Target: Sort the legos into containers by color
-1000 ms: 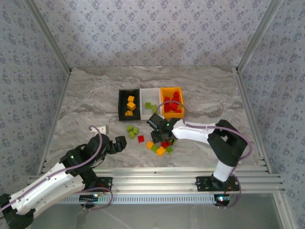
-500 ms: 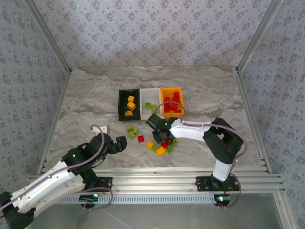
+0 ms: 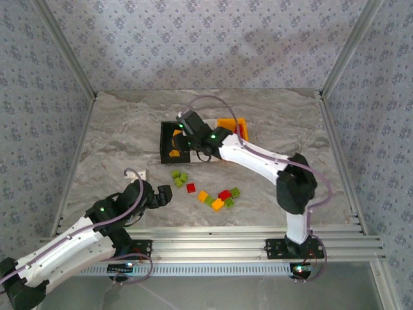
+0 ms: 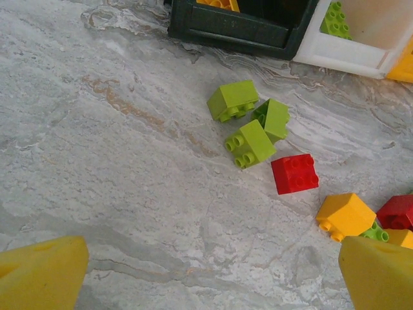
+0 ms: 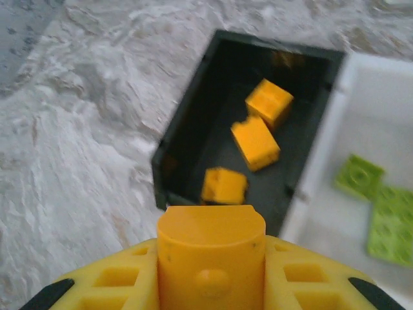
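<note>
**Overhead and wrist views: sorting in progress.** Three containers stand in a row at the middle of the table (image 3: 116, 129), side against side. The black bin (image 5: 216, 116) is at the left, the white bin (image 5: 374, 123) in the middle and the orange bin (image 3: 240, 124) at the right.

- **In the bins:** The black bin holds three orange-yellow bricks (image 5: 255, 142). The white bin shows two green bricks (image 5: 358, 175). The right arm covers most of the orange bin.
- **Right gripper** (image 5: 211, 281): It hangs above the near end of the black bin, its pads clenched on one held orange-yellow brick (image 5: 211, 242).
- **Left gripper** (image 4: 210, 274): It is released, with its two yellow pads (image 4: 39, 274) spread wide, low over the near-left part of the table.
- **Loose bricks:** About ten lie between the bins and the near edge.
  - Three form a lime green cluster (image 4: 248, 143).
  - One red brick (image 4: 295, 173) lies just beside the cluster.
  - Towards the right is a mixed group (image 3: 219, 199) of six, as far as the overhead view allows: two orange-yellow, one red and three green.
- **Other:** One small white piece (image 3: 135, 173) lies apart, towards the left edge.
</note>
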`<state>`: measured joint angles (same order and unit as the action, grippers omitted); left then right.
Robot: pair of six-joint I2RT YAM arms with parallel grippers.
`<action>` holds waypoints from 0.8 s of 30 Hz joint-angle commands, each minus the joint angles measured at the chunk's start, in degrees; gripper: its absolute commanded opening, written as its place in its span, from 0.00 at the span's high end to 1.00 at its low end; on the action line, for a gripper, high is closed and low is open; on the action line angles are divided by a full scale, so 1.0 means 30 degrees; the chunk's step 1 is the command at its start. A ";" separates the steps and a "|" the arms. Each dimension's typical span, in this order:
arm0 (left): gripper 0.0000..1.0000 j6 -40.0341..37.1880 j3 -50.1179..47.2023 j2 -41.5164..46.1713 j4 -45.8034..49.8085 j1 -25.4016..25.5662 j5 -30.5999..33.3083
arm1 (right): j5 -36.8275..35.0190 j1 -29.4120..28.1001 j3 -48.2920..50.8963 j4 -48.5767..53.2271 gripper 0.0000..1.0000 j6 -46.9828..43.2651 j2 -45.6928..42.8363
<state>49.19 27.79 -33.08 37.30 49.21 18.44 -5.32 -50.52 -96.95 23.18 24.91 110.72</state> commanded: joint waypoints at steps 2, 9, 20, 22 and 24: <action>0.01 0.0295 0.0392 0.0459 0.0409 -0.0102 -0.0303 | 0.0516 0.0271 -0.3730 0.0122 0.70 -0.1122 0.3555; 0.01 0.0508 0.0083 0.1064 0.0399 -0.0107 -0.0606 | 0.0113 0.0655 -0.7125 -0.0666 0.61 -0.1212 0.6593; 0.01 0.0140 0.0199 0.1298 0.0696 -0.0100 -0.0869 | -0.0755 0.0187 -0.3113 -0.2664 0.35 -0.0417 0.2298; 0.01 -0.0197 0.0365 0.0877 0.0128 -0.0115 -0.1185 | -0.1215 0.0111 -0.0582 -0.3390 0.35 0.0427 0.0412; 0.01 -0.0631 0.0642 0.0026 -0.0469 -0.0115 -0.1600 | -0.1913 0.0126 0.2135 -0.3737 0.35 0.1581 -0.1361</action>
<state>49.45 27.68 -30.68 38.50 49.12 15.81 -7.38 -50.04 -97.32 14.85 24.84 114.26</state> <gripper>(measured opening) 0.994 0.646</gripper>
